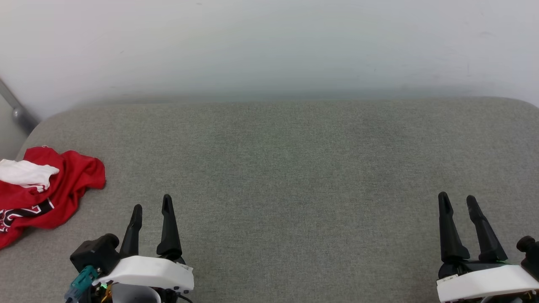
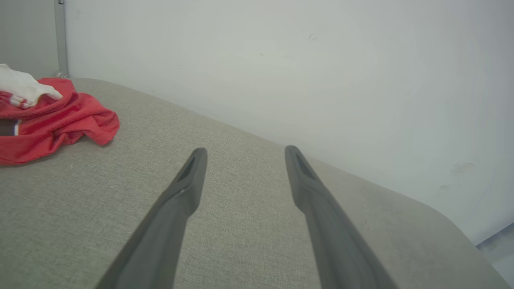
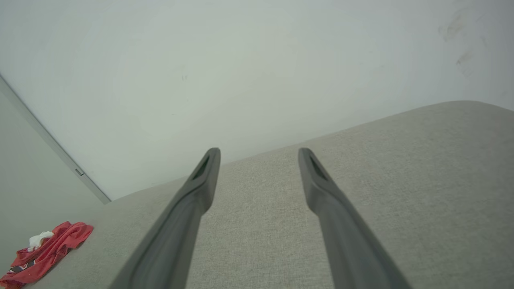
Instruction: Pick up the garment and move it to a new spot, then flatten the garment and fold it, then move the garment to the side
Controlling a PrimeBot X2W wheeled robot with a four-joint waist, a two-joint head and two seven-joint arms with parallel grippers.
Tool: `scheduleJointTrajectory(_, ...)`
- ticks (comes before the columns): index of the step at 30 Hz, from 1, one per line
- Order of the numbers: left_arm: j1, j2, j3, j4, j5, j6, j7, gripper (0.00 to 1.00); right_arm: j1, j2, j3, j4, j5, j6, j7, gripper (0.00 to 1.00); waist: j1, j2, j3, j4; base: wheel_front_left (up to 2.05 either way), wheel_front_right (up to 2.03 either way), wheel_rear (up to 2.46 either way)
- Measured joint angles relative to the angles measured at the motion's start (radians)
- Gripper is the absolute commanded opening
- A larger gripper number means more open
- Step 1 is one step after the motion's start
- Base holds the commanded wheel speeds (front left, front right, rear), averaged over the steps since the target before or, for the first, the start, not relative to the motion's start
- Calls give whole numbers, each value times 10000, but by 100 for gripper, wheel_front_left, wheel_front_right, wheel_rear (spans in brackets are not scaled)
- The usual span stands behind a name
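- Here's the garment (image 1: 46, 189): a crumpled red heap at the far left of the grey padded surface (image 1: 294, 168), running off the left edge of the head view.
- A white sleeve (image 1: 25, 172) lies bunched on top of it, and a strip of black lettering (image 1: 29, 210) peeks out lower down.
- The left gripper (image 1: 152, 202) hangs high over the near edge, fingers spread wide with nothing between them.
- The right gripper (image 1: 457, 198) sits well across on the other side, also gaping and empty.
- The key relation is that the heap lies to the left of the left gripper and a little beyond its tips, near it but not touching.
- From the left wrist view the red cloth sits off to the upper left, so the fingers point past it rather than at it.
- As far as the crumple allows, the long axis looks to run from its far red lobe down toward the near-left corner.
- The left arm is clearly the nearer one. For the right, the shirt is a small red patch far off in its wrist view.
- I'd say the pickup has not begun, and it calls for the left arm to swing leftward and reach down.
- Bare fabric lies between jaws and shirt, and nothing stands in the way.
- A pale wall (image 1: 269, 42) backs the surface, and a grey metal post (image 1: 17, 111) slants down just behind the heap, so it's worth minding on a wide swing.
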Motion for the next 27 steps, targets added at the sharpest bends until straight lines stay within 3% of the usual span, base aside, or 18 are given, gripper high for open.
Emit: scheduleJointTrajectory(27,489,-224,-82,-96,2357,-153,-623,100,524,0,-13,-500,-1835,0,-648,100,0,0,-23,36,0,0,0)
